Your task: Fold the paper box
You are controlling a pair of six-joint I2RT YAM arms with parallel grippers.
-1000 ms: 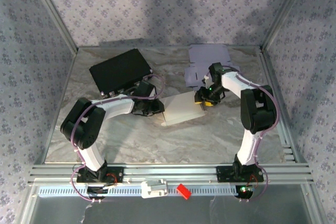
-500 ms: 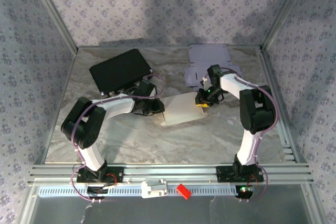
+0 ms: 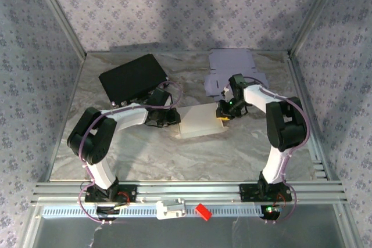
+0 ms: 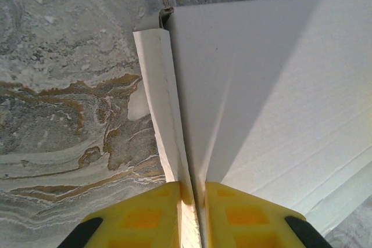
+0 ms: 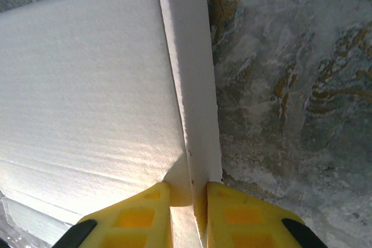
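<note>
Two grips held the paper box at once. The left end effector was clamped on a thin upright flap at one side. The right end effector was clamped on the matching flap at the opposite side. In each wrist view the yellow fingers were pressed together with only the card's thickness between them.

Several things could have gone wrong from there. Each bite looked shallow and sat near the end of its flap, so a sideways tug could have pulled the card out of the fingers. If one arm had moved faster or further than the other, the box would likely have skewed, and a flap might have creased off its scored line. Pulling the two flaps apart could have torn the card or flattened a wall. The box also looked light, so any slip might have sent it sliding across the smooth table.

The box lay directly between the two end effectors and touched both. From the left end effector, its broad white panel spread ahead and to the right of the fingers. From the right end effector, the panel spread ahead and to the left. A flat lavender card lay just beyond the right end effector, near enough for that arm to snag it.
</note>
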